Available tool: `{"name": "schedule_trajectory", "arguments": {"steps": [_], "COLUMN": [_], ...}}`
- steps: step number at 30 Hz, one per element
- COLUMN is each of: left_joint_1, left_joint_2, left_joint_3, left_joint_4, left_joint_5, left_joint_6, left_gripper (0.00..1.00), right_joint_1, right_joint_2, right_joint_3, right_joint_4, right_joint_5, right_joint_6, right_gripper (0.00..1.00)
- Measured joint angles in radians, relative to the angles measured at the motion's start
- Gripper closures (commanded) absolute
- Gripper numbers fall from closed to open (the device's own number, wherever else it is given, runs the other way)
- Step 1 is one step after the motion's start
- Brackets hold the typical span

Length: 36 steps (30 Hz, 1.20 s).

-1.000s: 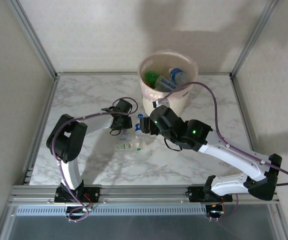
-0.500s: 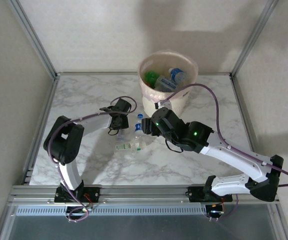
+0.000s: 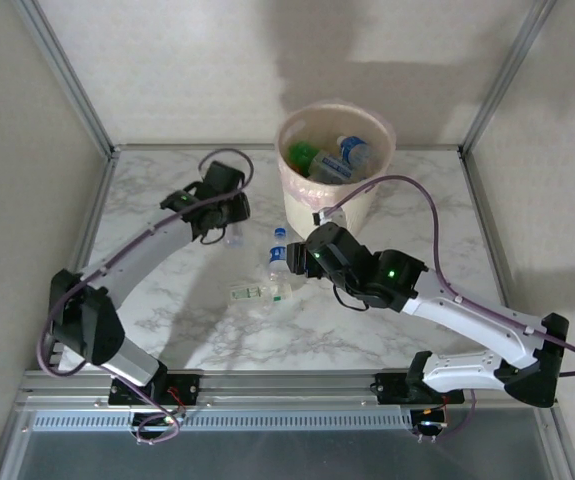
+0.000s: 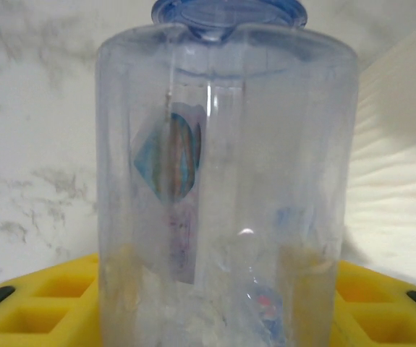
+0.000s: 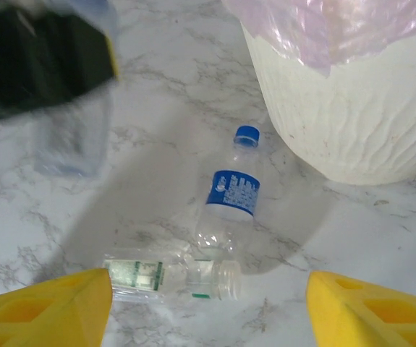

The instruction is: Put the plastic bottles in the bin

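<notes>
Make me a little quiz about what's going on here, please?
1. True or false: the left jaws are shut on a clear bottle.
2. How many bottles lie on the table?
3. The liner over the bin is: A green, B pinkish, C black.
Key: 1 true. 2 two: a blue-labelled bottle and a green-labelled bottle. 3 B.

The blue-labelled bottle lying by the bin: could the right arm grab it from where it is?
Probably yes. The right gripper hangs open above the blue-labelled bottle, with nothing between them; the bin stands off to one side.
</notes>
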Motion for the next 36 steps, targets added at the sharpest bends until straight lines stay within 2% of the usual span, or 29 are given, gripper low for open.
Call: {"name": "schedule_trajectory", "arguments": {"steps": [6,12,17,22,25,28,34,36], "left_joint_1": [0.002,-0.031,-0.067,-0.079,-0.093,-0.104,-0.11,-0.109], "left_joint_2": [-0.029,0.042,0.205,0.473,0.584,0.621,0.624,0.624], "left_joint_3": [0.329,0.608,0.751,0.953,1.027,1.032,1.052,1.059], "left_joint_4": [-0.042,-0.016,0.02,0.019,0.01,-0.007,-0.01,-0.006], "left_joint_5": [0.043,0.103,0.139,0.195,0.219,0.238,0.241,0.241], "left_joint_6": [0.0,0.003,0.003,-0.008,-0.012,-0.023,-0.038,-0.044], "left_gripper": [0.46,0.47,0.47,0.48,0.47,0.44,0.24,0.21], "right_joint_1": [0.0,0.0,0.0,0.0,0.0,0.0,0.0,0.0], "right_joint_2": [-0.018,-0.082,-0.111,-0.15,-0.179,-0.208,-0.24,-0.24], "right_joint_3": [-0.077,-0.163,-0.194,-0.234,-0.245,-0.246,-0.255,-0.257], "right_joint_4": [0.012,0.019,0.023,0.021,0.014,0.006,-0.006,-0.009], "right_joint_5": [-0.026,-0.061,-0.076,-0.077,-0.074,-0.07,-0.05,-0.045], "right_joint_6": [0.012,0.05,0.079,0.114,0.135,0.154,0.18,0.184], "right_gripper": [0.29,0.29,0.29,0.29,0.29,0.29,0.29,0.29]}}
